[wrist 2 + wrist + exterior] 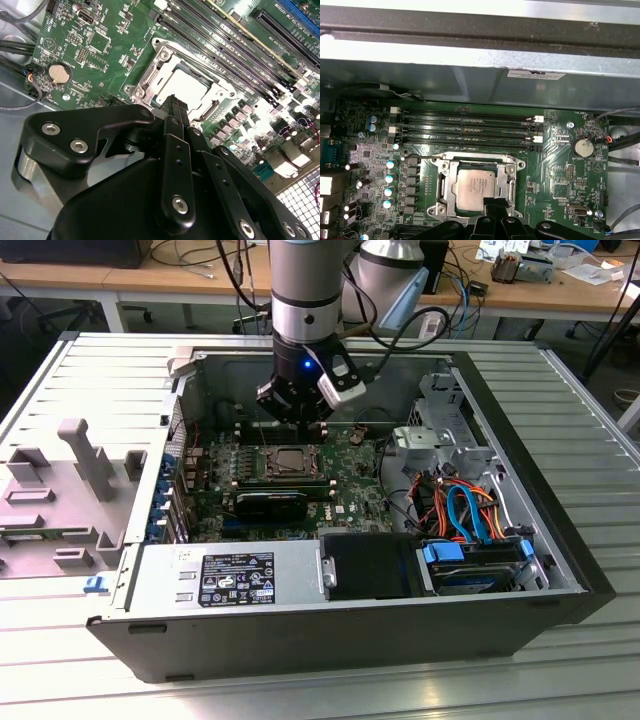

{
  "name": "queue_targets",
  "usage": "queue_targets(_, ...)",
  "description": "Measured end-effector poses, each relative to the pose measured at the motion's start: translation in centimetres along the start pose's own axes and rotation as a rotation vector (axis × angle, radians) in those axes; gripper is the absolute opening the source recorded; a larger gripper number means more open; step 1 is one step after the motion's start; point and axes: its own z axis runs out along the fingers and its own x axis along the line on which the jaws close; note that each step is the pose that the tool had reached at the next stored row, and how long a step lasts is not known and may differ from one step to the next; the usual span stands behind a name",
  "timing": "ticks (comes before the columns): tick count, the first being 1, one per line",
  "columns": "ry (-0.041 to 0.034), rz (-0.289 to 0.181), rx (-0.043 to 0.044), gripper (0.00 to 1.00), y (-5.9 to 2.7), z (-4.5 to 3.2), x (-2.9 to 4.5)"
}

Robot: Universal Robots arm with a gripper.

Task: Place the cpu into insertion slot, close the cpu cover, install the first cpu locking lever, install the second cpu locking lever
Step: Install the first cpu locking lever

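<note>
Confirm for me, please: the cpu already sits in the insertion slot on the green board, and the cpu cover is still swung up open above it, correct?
Not quite. The cpu does sit in the insertion slot, but the cpu cover is not swung up; in the first wrist view it lies flat around the chip, which shows through its window. The rest is right.

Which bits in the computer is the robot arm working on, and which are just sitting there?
For the job:
- cpu, lying in the insertion slot
- cpu cover, down around it
- gripper, just above

Just there:
- memory slots
- coin battery
- blue and orange cables
</note>
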Motion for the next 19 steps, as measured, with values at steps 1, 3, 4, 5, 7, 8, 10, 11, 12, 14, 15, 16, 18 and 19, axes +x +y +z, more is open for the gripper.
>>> queue_targets(1, 0.0000, 0.000, 0.0000, 0.11, 0.00, 0.00, 0.03)
queue_targets(3, 0.0000, 0.000, 0.0000, 0.11, 0.01, 0.00, 0.14)
queue_targets(4, 0.0000, 0.000, 0.0000, 0.11, 0.01, 0.00, 0.20)
queue_targets(5, 0.0000, 0.000, 0.0000, 0.11, 0.02, -0.01, 0.26)
queue_targets(7, 0.0000, 0.000, 0.0000, 0.11, 0.02, -0.01, 0.37)
queue_targets(8, 0.0000, 0.000, 0.0000, 0.11, 0.03, -0.01, 0.40)
queue_targets(10, 0.0000, 0.000, 0.0000, 0.11, 0.03, -0.01, 0.44)
queue_targets(11, 0.0000, 0.000, 0.0000, 0.11, 0.03, -0.01, 0.48)
queue_targets(12, 0.0000, 0.000, 0.0000, 0.11, 0.03, -0.01, 0.51)
queue_targets(14, 0.0000, 0.000, 0.0000, 0.11, 0.03, -0.01, 0.54)
queue_targets(15, 0.0000, 0.000, 0.0000, 0.11, 0.04, -0.01, 0.58)
queue_targets(16, 0.0000, 0.000, 0.0000, 0.11, 0.04, -0.01, 0.60)
queue_targets(18, 0.0000, 0.000, 0.0000, 0.11, 0.04, -0.01, 0.64)
queue_targets(19, 0.0000, 0.000, 0.0001, 0.11, 0.04, -0.01, 0.66)
